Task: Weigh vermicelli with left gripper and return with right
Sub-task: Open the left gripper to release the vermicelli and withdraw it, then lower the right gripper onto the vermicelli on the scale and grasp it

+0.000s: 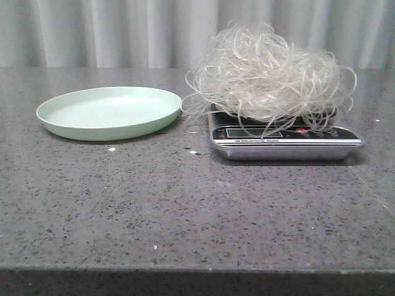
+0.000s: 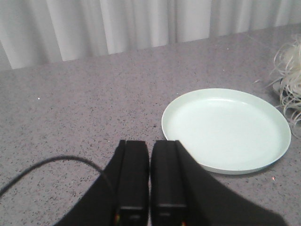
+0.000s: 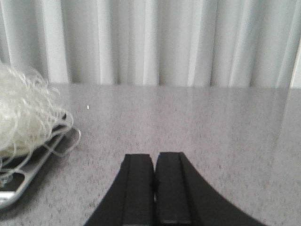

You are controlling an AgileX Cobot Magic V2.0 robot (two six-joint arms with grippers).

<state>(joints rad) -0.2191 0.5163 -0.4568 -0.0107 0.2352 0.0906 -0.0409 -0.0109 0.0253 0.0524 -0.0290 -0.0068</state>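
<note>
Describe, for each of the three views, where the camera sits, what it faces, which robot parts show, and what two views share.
Front view: looks forward over the table at the plate and the vermicelli heaped on the scale; no robot parts show.
Left wrist view: on the left arm, facing the plate; shut left pincer shows.
Right wrist view: on the right arm, facing curtains; shut right pincer shows.
Shared: both wrist views catch the vermicelli.

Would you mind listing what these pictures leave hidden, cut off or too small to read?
- Front view: the scale display is too small to read, and vermicelli strands hang over it; the weighing platform is covered by the heap.
- Front view: neither arm appears.
- Left wrist view: the vermicelli is cut off by the frame edge; the left gripper base runs off the frame.
- Right wrist view: the scale is cut by the edge; the right gripper likewise.
</note>
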